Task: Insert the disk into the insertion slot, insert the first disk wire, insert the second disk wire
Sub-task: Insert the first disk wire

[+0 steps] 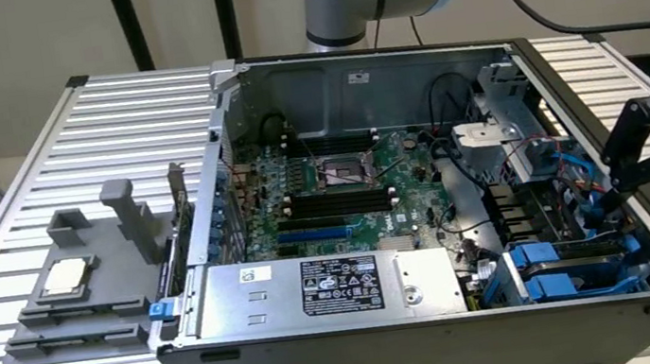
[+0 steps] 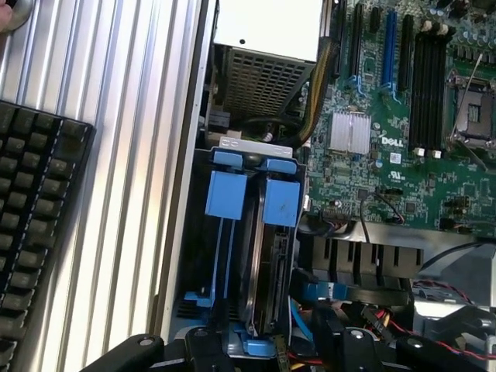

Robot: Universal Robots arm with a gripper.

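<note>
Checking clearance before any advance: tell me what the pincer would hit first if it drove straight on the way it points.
Most likely the disk in its blue carrier, seated in the insertion slot straight ahead of the open pincer; depth is unclear.

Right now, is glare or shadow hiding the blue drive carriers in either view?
Wrist view: the blue carriers are evenly lit with no glare, but the drive behind them sinks into shadow, and the ribbed table shows bright streaks. Exterior view: flat, soft light, a mild sheen on the power supply, and the drive bay sits in darker shade.
</note>
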